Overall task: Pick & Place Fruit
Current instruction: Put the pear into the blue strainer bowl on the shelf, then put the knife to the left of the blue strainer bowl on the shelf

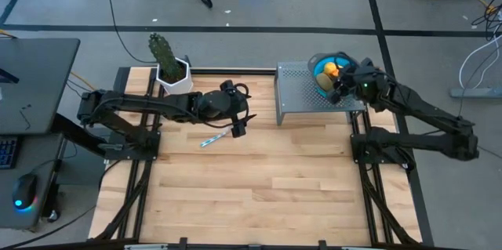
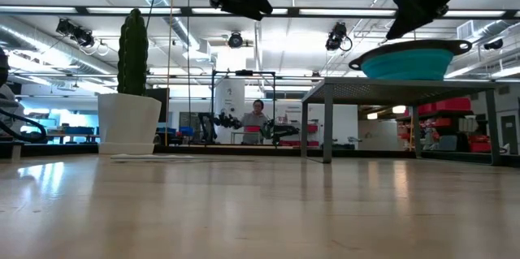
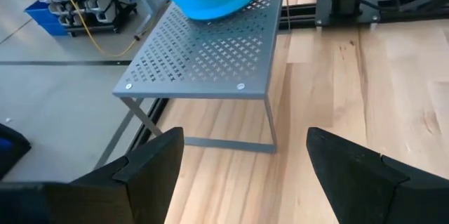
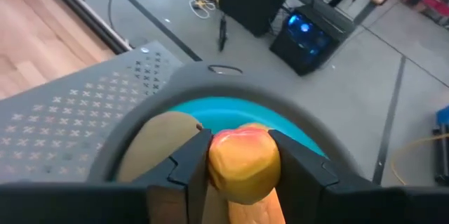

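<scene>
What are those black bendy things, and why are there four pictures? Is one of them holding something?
They are two robot arms working at a wooden table. Each ends in a two-finger end effector. One picture looks down from above, one looks across from table height, and two come from small cameras on the arms' wrists. The right end effector holds a yellow-orange toy fruit between its fingers, over a blue bowl. The bowl stands on a grey metal shelf, and more fruit lies inside it. The left end effector hangs open above the table, holding nothing. A thin blue-and-white object lies under it, and a cactus in a white pot stands at the table's edge.
</scene>
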